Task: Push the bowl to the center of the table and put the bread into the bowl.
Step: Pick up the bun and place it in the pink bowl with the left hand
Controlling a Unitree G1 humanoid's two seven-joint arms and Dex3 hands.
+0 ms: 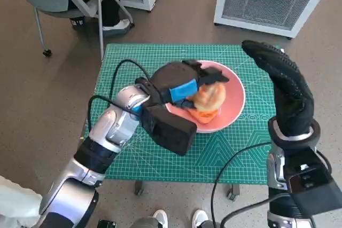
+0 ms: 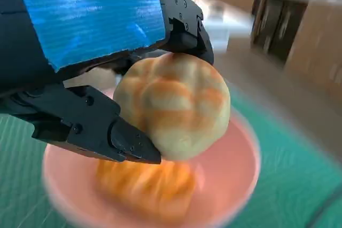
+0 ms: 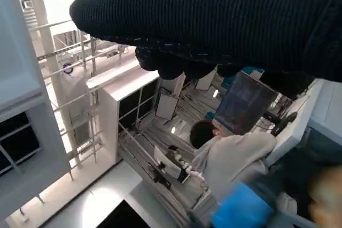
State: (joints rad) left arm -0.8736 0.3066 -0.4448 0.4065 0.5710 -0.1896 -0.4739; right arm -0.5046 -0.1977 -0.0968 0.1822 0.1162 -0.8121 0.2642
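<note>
At frame centre, my left hand (image 1: 184, 90) holds the bread (image 1: 210, 97) just over the pink bowl (image 1: 235, 111); I judge lowering before release is best. My right hand (image 1: 283, 86), at right, is raised, fingers extended, holding nothing.

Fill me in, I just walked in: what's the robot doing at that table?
Its left robot hand holds a round bread roll over a pink bowl, which sits on the green mat and already has an orange piece of bread in it. The roll is not yet released. The gloved right robot hand is raised beside the bowl, holding nothing.
</note>
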